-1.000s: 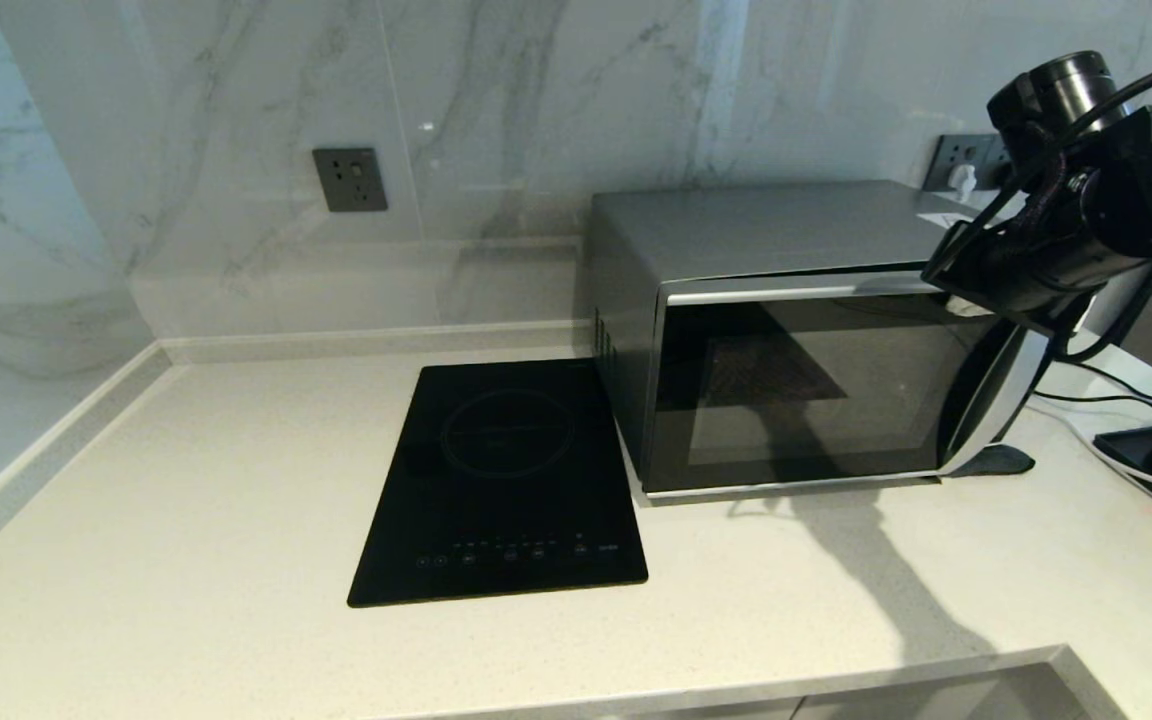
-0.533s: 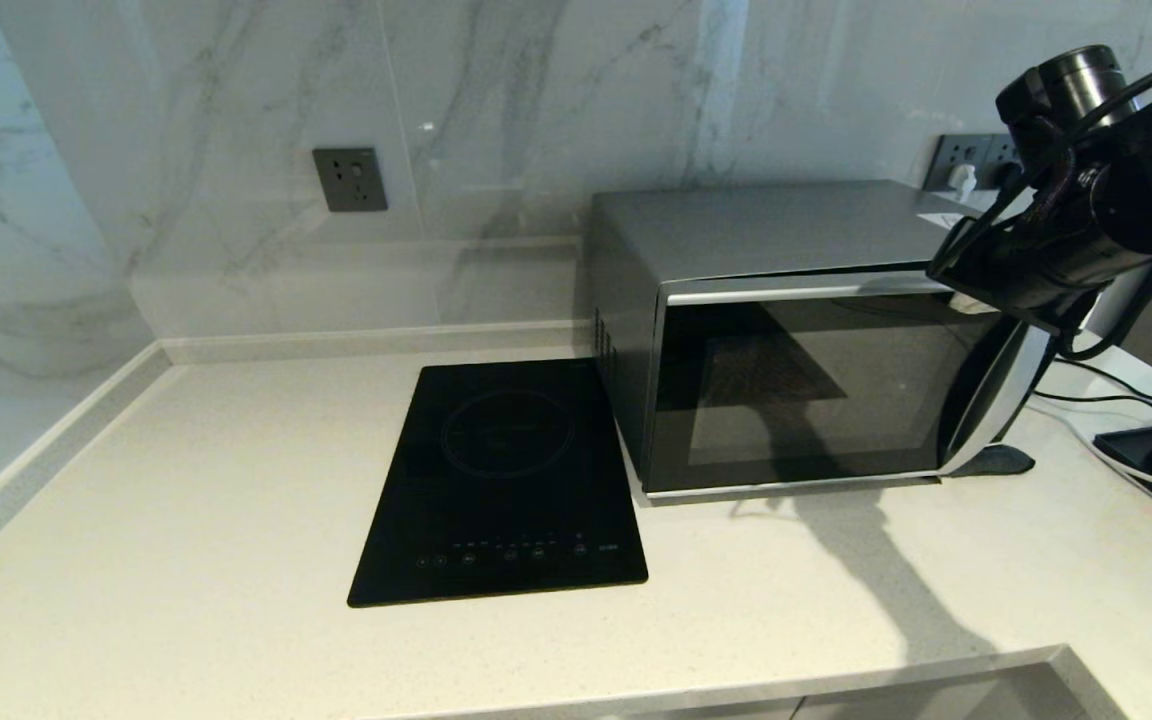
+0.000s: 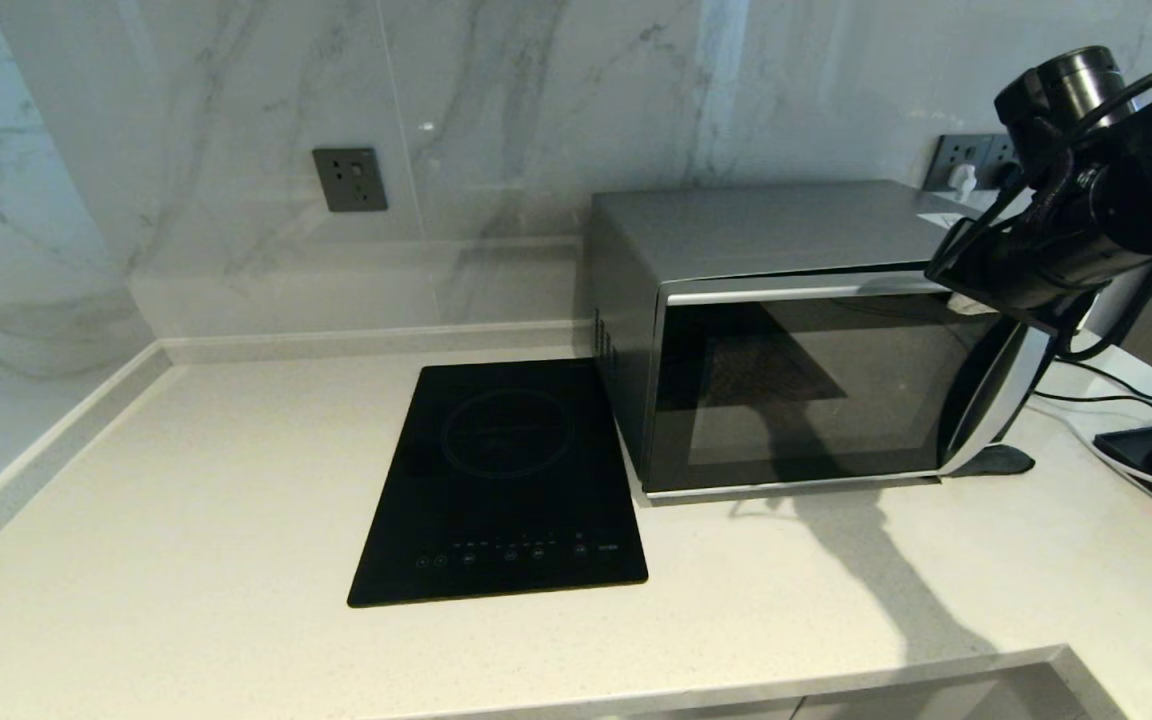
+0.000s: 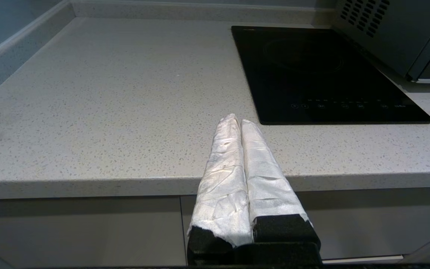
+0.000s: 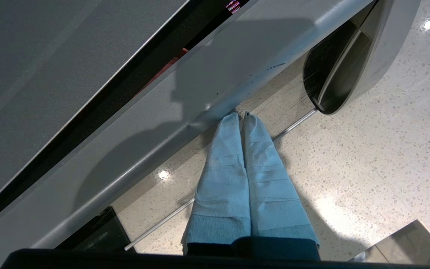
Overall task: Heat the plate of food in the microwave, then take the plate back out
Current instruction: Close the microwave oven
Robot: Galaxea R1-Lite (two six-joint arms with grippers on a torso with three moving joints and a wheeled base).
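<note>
- the microwave stands on the pale speckled bench, at the right, against the marble wall; its dark glass door is closed or very nearly so.
- the plate of food does not show in any view; through the dark door i cannot tell what is inside.
- the right claw has its two wrapped fingers pressed together with nothing between them; the tips sit at the top edge of the microwave door, near the curved silver handle.
- in the head view the right arm hangs over the microwave's upper right corner and hides the claw itself.
- the left claw is also closed and empty, fingers side by side, held off the front edge of the bench, apart from everything.
- a flat black induction hob lies on the bench just beside the microwave's left side.
- a grey wall socket sits on the wall above the hob.
</note>
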